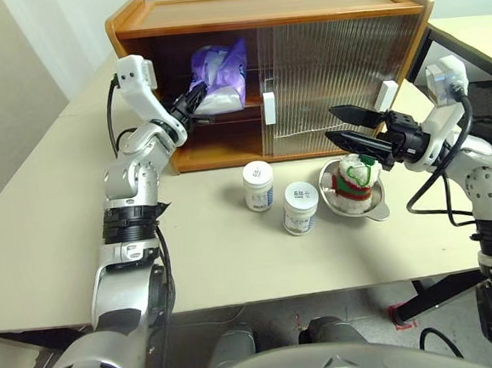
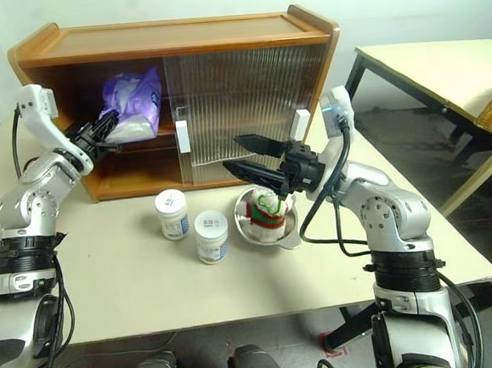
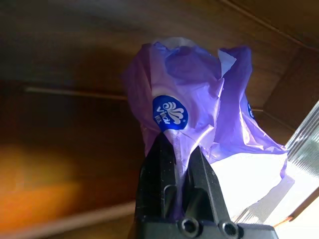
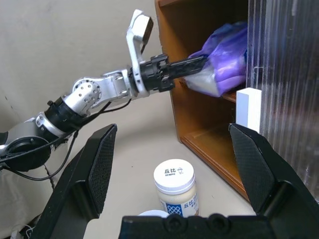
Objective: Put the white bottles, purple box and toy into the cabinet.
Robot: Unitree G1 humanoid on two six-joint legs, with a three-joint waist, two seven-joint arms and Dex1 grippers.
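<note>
I see a cabinet (image 1: 216, 20) of smooth brown wood with ribbed translucent doors (image 1: 335, 70). The purple box (image 3: 199, 114) looks like crinkly glossy film.

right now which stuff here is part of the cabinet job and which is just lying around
Part of the job:
- purple box, held by the left hand at the upper shelf
- two white bottles
- toy
- cabinet

Just lying about:
- metal bowl under the toy
- second table

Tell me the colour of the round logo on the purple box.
Blue with white print, on the purple box; clearest in the left wrist view.
</note>
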